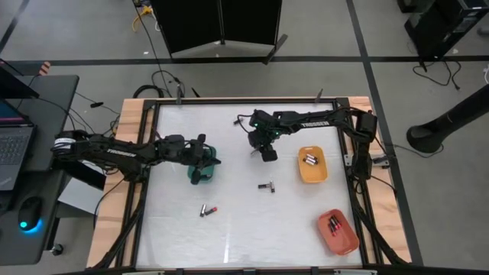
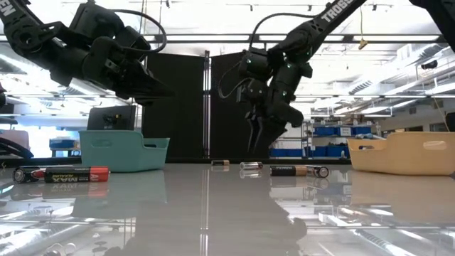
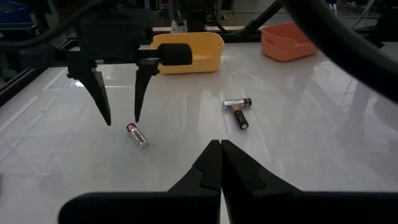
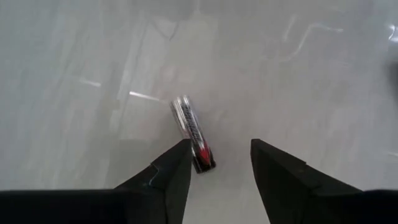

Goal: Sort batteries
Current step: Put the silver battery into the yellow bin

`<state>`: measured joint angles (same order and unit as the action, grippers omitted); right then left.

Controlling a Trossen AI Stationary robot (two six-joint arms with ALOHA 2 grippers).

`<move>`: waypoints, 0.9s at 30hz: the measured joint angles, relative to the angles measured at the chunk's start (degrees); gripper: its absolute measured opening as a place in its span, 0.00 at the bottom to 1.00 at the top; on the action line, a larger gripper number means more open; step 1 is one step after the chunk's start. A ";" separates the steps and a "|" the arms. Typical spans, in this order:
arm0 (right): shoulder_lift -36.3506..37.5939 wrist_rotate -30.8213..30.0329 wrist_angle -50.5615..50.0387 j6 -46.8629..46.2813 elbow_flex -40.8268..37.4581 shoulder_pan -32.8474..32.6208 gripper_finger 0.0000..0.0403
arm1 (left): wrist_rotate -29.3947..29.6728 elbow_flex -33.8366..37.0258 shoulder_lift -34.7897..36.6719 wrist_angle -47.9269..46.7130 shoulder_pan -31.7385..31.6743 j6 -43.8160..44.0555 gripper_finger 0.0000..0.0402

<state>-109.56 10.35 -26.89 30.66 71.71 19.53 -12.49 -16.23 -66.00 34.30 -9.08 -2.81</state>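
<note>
the right arm's link reads "trossen"; a battery pair (image 2: 64, 173) at the table's near side shows "max" in the low view. the right gripper (image 4: 221, 165) hovers with fingers spread, holding nothing, over a lone battery (image 4: 193, 134) on open table. the left gripper (image 3: 221, 165) is clenched and empty above the teal tray (image 1: 203, 169). two crossed batteries (image 1: 266, 186) lie mid-table; others sit in the yellow tray (image 1: 312, 165) and the orange tray (image 1: 337, 231).
</note>
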 joint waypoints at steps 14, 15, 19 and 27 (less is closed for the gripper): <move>0.00 1.33 5.44 -2.21 -4.70 0.30 0.40 | -1.91 0.00 0.01 1.00 0.15 1.34 0.02; 0.00 1.33 5.46 -2.59 -4.70 0.39 0.40 | -2.05 0.00 0.00 1.15 0.15 1.36 0.02; -0.53 1.36 5.78 -4.01 -4.70 0.48 0.39 | -2.10 0.00 0.00 1.11 0.15 1.36 0.02; -4.19 2.06 5.82 -5.09 -4.40 0.55 0.37 | -2.16 0.00 0.00 0.64 0.15 1.36 0.02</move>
<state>-113.75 12.40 -21.07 25.57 67.31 20.08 -14.66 -16.23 -66.00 34.95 -8.93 -1.45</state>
